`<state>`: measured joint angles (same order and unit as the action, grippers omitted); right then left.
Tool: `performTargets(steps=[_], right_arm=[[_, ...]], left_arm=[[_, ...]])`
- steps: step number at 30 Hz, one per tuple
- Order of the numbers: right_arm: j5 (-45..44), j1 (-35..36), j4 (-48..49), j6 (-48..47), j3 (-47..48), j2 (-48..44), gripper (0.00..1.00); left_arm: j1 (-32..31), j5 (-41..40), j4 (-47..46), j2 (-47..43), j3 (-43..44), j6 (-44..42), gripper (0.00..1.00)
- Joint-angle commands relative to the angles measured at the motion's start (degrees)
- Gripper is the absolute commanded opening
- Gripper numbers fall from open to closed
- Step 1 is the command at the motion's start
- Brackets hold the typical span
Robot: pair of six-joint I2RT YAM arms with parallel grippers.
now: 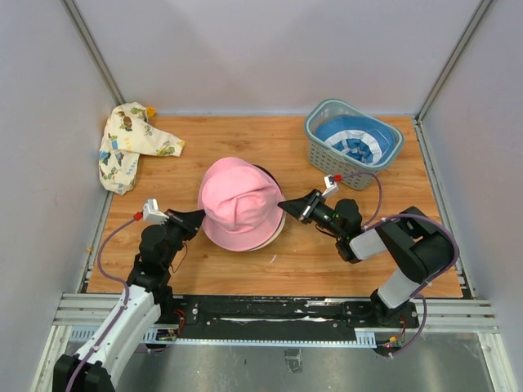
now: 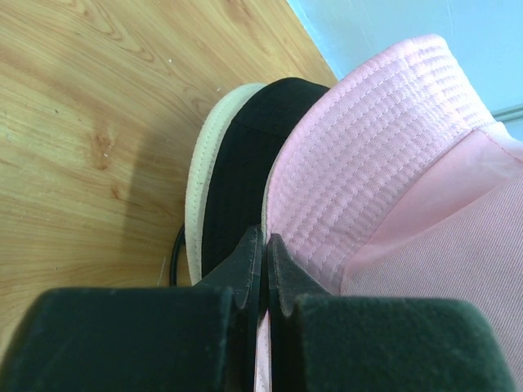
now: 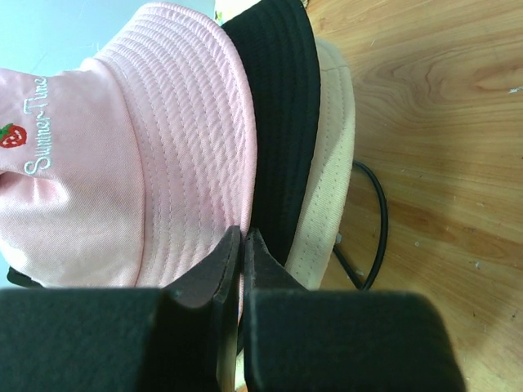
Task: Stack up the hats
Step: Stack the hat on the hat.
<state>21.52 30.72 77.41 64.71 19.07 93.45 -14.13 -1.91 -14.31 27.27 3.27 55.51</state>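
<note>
The pink hat (image 1: 239,200) sits on top of a small pile in the middle of the table (image 1: 310,261). Directly under it is a black hat (image 2: 245,163), and under that a cream hat (image 2: 204,155), their brims showing as bands below the pink one.

The left hand (image 2: 265,249) is pressed together on the left edge of the pink hat's brim. The right hand (image 3: 243,241) pinches the same brim on the opposite side. Holding it at two opposite points probably keeps the floppy brim spread, so the crown can be settled squarely over the hats below instead of folding in on itself. The pink crown looks dented, so it may not be fully seated yet.

Two more pieces lie well apart from the pink hat. Behind it to the right, a blue-and-white hat (image 1: 355,139) lies inside a basket (image 1: 323,155). Behind it to the left is a crumpled printed cloth. The blue-and-white hat seems yet to join the pile.
</note>
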Motion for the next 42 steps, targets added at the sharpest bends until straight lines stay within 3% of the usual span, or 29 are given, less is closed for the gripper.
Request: performTargets(steps=[1,23,42], right_arm=[[-2.9,-2.2,-8.3,-3.8,-1.1,2.8,0.0],[-5.7,-3.3,-16.5,-7.6,-1.0,1.5,0.01],[-8.5,-3.6,-25.5,-10.7,1.6,-0.7,0.01]], left_arm=[[-0.4,-4.1,7.4,2.8,-0.5,-3.6,0.01],[-0.3,-6.1,6.7,8.8,-1.3,-6.7,0.0],[-0.4,-4.0,3.2,15.3,-2.4,-3.7,0.0]])
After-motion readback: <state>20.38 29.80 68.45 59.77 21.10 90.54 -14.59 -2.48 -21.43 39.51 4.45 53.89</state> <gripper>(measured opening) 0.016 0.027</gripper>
